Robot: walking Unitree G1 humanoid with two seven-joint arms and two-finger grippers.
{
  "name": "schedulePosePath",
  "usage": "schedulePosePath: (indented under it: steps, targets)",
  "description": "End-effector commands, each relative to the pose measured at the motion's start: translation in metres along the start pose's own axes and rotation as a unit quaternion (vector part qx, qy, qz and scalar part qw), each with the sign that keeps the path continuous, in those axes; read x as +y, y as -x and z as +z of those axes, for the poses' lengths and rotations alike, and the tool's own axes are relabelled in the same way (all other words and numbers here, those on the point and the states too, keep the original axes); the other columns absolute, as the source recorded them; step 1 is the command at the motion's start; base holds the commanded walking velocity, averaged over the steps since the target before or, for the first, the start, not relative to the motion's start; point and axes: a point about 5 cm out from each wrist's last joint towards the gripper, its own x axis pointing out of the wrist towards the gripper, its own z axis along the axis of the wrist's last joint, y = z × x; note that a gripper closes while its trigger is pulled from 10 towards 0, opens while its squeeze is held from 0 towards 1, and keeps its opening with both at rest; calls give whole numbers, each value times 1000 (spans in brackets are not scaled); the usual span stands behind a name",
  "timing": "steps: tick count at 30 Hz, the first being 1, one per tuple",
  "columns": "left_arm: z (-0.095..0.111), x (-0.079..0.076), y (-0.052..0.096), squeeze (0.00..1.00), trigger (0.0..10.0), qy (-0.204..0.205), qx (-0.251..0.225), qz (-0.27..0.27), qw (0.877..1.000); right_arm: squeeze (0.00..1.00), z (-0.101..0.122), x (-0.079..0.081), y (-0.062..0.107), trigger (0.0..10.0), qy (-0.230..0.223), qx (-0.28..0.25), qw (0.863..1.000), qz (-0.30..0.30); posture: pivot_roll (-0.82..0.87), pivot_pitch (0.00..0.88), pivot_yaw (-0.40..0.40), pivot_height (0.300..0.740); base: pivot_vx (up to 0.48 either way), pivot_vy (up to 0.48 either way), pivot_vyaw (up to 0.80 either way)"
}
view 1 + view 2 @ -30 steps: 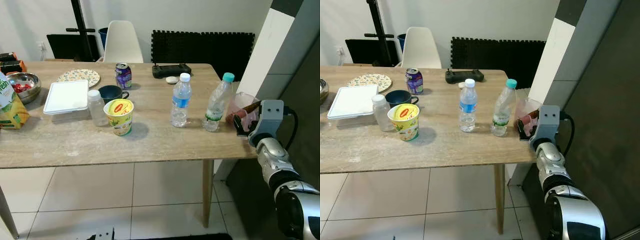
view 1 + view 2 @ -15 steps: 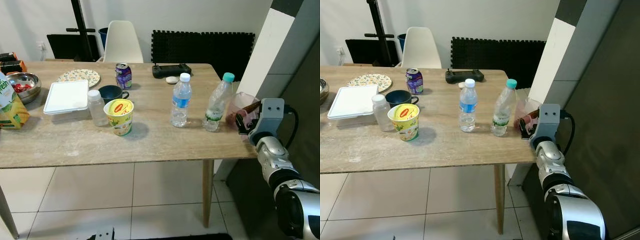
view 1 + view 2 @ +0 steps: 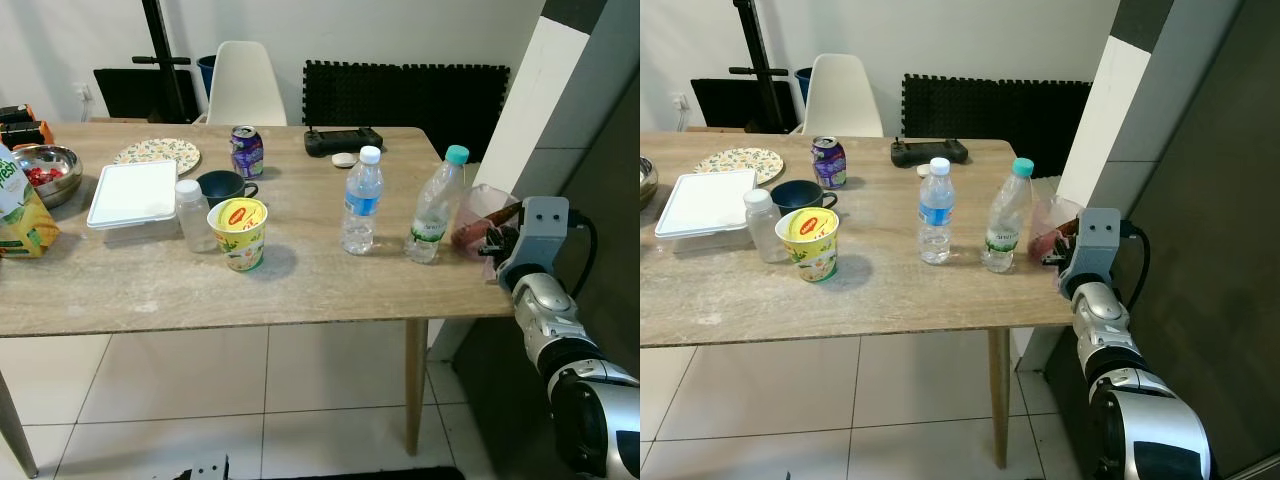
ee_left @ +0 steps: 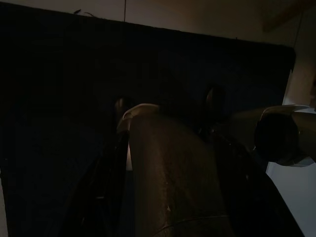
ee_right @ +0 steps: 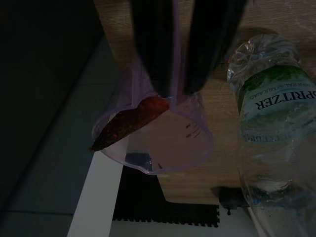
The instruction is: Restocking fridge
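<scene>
The right tool (image 5: pixel 173 74) was narrowed around the handle of the pink cup (image 5: pixel 163 143), beside the green-capped bottle (image 3: pixel 436 205), seemingly for lifting it off the desk (image 3: pixel 300 280) edge.

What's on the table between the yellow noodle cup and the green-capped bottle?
In the left eye view, just the blue-label water bottle stands between the yellow noodle cup and the green-capped bottle; the rest is bare table.

Silver right arm (image 3: pixel 560 340) (black cable)
</scene>
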Motion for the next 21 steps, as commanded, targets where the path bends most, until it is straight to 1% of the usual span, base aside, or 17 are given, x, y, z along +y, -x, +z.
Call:
schedulePosePath:
  steps: [1,2,3,5,6,7,8,10,14,17,21]
  targets:
    - [-13,-1,2,0,10000,5,21,0,1000,0,-2,-4,0,471,-3,10,1000,-9,40,0,-80,740,0,0,0]
    - [-13,-1,1,0,10000,4,22,0,1000,0,-2,-5,0,3608,-3,10,1000,-10,40,0,-78,740,0,0,0]
    - [-13,-1,2,0,10000,3,22,0,1000,0,-2,-5,1,10000,-7,10,1000,-11,40,0,-78,740,0,0,0]
    - [-13,0,2,0,10000,2,22,0,1000,0,-2,-5,1,10000,-9,10,1000,-11,40,0,-78,740,0,0,0]
    - [-13,0,2,0,10000,2,22,0,1000,384,-1,-5,1,10000,-14,8,1000,-8,42,0,-78,740,0,0,0]
    - [-13,0,2,0,10000,2,22,0,1000,384,-1,-5,1,10000,-18,7,1000,-6,42,0,-78,740,0,0,0]
    - [-13,0,2,0,10000,2,22,0,1000,1000,0,-5,0,10000,-26,2,1000,-4,44,0,-81,740,0,0,0]
    - [-13,0,2,0,10000,1,22,0,1000,1000,3,-6,-1,10000,-34,-4,999,-4,46,0,-82,740,0,0,0]
    - [-13,0,2,0,10000,2,21,0,1000,1000,6,-6,-2,10000,-35,-9,999,-3,48,0,-84,740,0,0,0]
    - [-13,-1,2,0,10000,4,19,-1,1000,1000,11,-7,-3,10000,-35,-14,999,-1,64,0,-104,740,0,0,0]
    - [-14,-1,2,0,10000,6,18,-1,1000,1000,14,-9,-4,10000,-34,-18,999,0,70,0,-110,740,0,0,0]
